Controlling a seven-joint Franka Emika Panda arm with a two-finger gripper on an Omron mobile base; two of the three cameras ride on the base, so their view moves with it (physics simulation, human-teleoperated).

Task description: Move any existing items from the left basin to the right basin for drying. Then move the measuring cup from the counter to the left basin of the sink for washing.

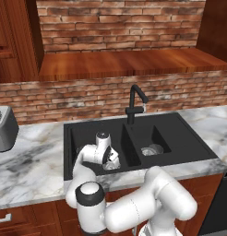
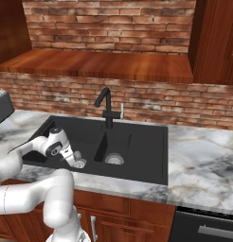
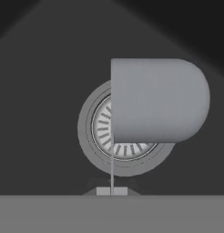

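My gripper [image 1: 110, 162] [image 2: 76, 160] is down in the wide left basin [image 1: 83, 133] [image 2: 80, 134] of the black sink, right over its silver drain [image 3: 99, 132]. In the hand view the gripper [image 3: 111, 191] is shut on the thin handle of the grey measuring cup [image 3: 159, 100], which lies on its side and covers part of the drain. The narrower right basin [image 1: 157, 133] [image 2: 132, 146] holds a clear item by its own drain strainer [image 1: 152, 149] [image 2: 114, 159]. The measuring cup is in my gripper.
The black curved faucet [image 1: 134, 103] [image 2: 106, 106] stands behind the divider between the basins. A grey toaster [image 1: 2, 129] [image 2: 1, 106] sits on the marble counter [image 1: 32, 161] [image 2: 203, 156] far left. A brick wall and wooden shelf rise behind.
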